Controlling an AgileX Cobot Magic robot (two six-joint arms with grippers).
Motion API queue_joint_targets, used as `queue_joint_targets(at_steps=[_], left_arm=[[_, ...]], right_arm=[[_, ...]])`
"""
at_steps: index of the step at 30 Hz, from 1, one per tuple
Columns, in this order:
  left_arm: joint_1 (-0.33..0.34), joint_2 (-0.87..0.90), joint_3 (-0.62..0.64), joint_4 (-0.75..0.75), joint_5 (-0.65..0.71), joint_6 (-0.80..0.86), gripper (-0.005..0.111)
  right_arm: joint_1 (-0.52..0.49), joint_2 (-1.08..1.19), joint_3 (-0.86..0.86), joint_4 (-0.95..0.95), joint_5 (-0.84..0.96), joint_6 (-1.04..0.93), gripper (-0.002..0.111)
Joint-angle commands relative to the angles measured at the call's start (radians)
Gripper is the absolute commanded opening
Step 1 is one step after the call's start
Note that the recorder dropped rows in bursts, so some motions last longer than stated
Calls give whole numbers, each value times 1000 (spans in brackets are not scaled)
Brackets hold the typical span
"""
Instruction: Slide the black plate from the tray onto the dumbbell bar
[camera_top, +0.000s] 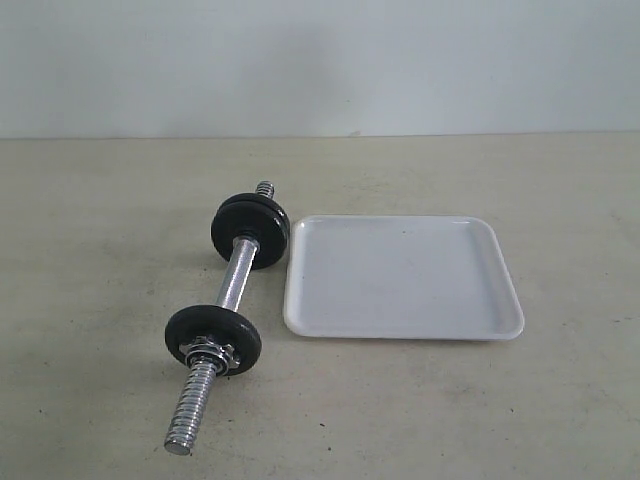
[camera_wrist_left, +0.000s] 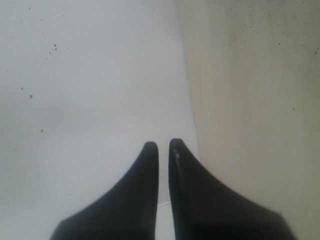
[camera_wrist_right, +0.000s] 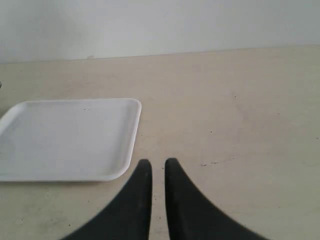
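My left gripper (camera_wrist_left: 163, 147) and right gripper (camera_wrist_right: 158, 163) clench nothing; tray (camera_top: 400, 275) bare, black plate (camera_top: 250, 231) on dumbbell bar (camera_top: 237, 277): finished, I reckon.

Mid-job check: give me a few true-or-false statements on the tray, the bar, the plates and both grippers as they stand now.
1. The dumbbell bar carries three black plates, one at the near end and two at the far end. True.
2. A plate lies in the tray. False: the tray holds nothing.
3. The bar rests on the tray. False: it lies on the table beside it.
4. The left gripper and right gripper are both shut. True.
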Motion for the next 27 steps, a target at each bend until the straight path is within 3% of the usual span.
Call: queue_joint_targets(at_steps=[1, 6, 15, 23, 27], left_arm=[[3, -3, 3, -25, 8, -3, 4], [26, -3, 3, -25, 8, -3, 4], [155, -3, 3, -30, 4, -17, 4], [155, -3, 3, -535, -105, -310, 4], [155, -3, 3, -649, -173, -330, 4]], right_arm=[[-4, -5, 0, -10, -3, -2, 8], [-4, -5, 0, -10, -3, -5, 8], [-4, -5, 0, -10, -3, -2, 8], [-4, -5, 0, -10, -3, -2, 8], [-4, -5, 0, -10, -3, -2, 8]])
